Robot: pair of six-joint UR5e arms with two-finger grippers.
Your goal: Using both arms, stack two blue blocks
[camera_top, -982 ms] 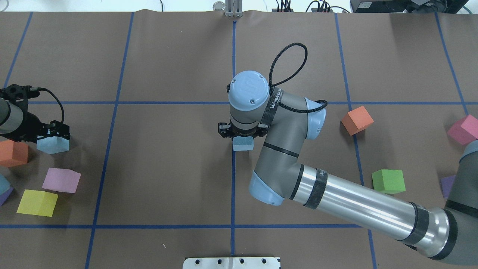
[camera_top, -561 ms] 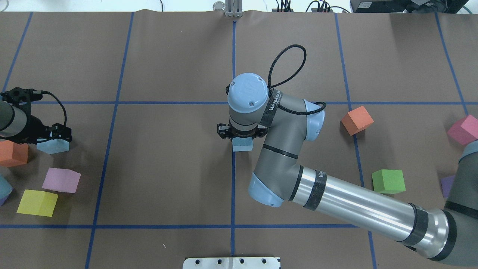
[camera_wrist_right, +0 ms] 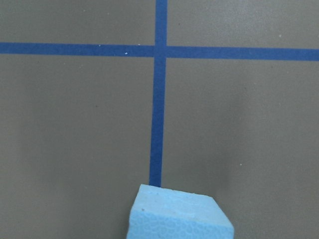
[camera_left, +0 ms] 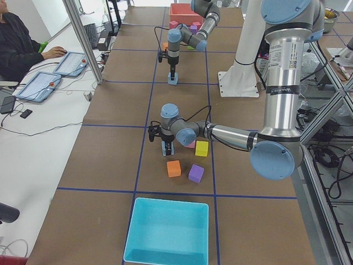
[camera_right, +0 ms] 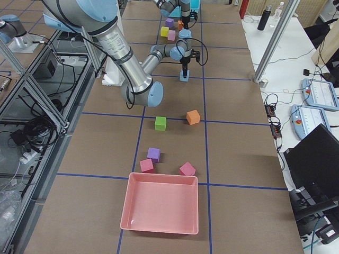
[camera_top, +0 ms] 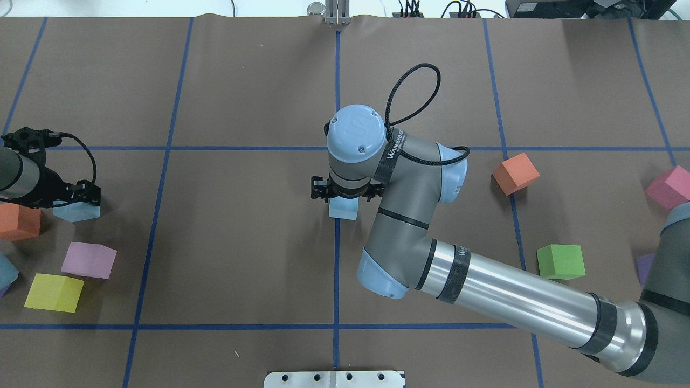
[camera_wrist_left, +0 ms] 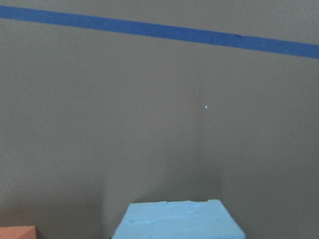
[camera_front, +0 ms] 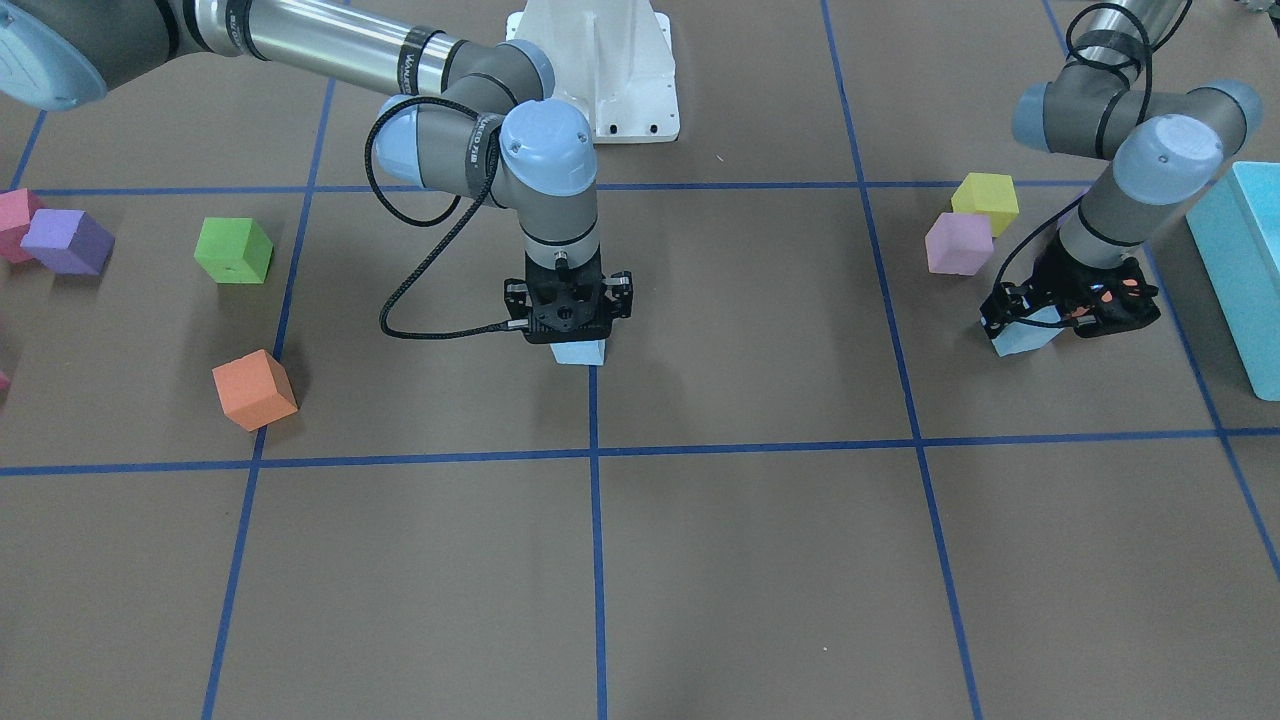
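The table point(camera_top: 242, 242) was covered in brown paper crossed by blue tape lines point(camera_top: 336, 280). From overhead, the right arm point(camera_top: 512, 302) stretched to the middle, and its round wrist hid the fingers of the right gripper point(camera_top: 345, 195). Only an edge of the middle blue block point(camera_top: 343, 210) peeked out below it, on a tape line. The front view showed more: the gripper pointed straight down, with the block point(camera_front: 580, 352) sticking out under it. The fingers were wide open at the block, not pinching it. The right wrist camera saw just the block's top point(camera_wrist_right: 179, 214) and a tape crossing past it.

The left gripper point(camera_top: 73, 193) was low at the table's left end and covered part of the other blue block point(camera_top: 76, 213). No view showed whether its fingers squeezed the block or stood loose, so that could not be told. The left wrist camera caught a corner of an orange cube point(camera_wrist_left: 17, 233) just beside this block. A lilac cube point(camera_top: 89, 260) and a yellow cube point(camera_top: 54, 292) lay near. The front view and both side views showed the big turquoise box point(camera_front: 1240, 270) close by at the table's end.

Around the middle blue block there was bare paper on every side. A second orange cube point(camera_top: 515, 172) and a green cube point(camera_top: 560, 261) lay well apart from it.
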